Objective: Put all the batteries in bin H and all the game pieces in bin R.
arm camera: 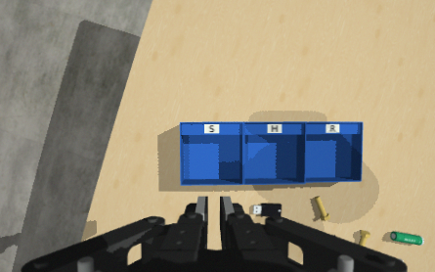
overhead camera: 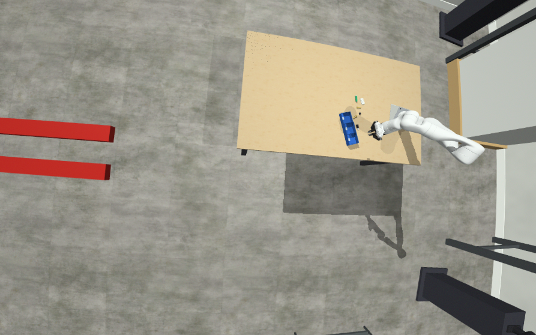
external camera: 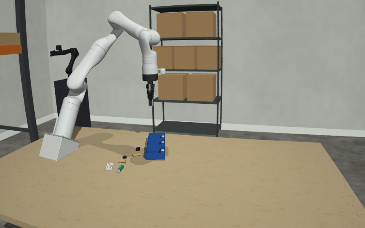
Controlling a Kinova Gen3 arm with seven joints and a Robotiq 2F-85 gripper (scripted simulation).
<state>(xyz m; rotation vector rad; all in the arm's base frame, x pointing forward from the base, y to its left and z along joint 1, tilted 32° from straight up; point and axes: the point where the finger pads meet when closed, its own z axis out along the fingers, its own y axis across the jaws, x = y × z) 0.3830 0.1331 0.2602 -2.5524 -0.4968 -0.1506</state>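
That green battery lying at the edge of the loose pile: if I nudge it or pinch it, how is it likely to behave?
The green battery is a smooth cylinder lying on its side on the table, so a nudge across its length would probably roll it. It looks rigid and small, likely light. Its smooth round casing could slip unless the end effector pinches squarely across it.

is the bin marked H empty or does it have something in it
Empty. In the wrist view the H bin shows only bare blue floor and shadow; the green battery lies on the table.
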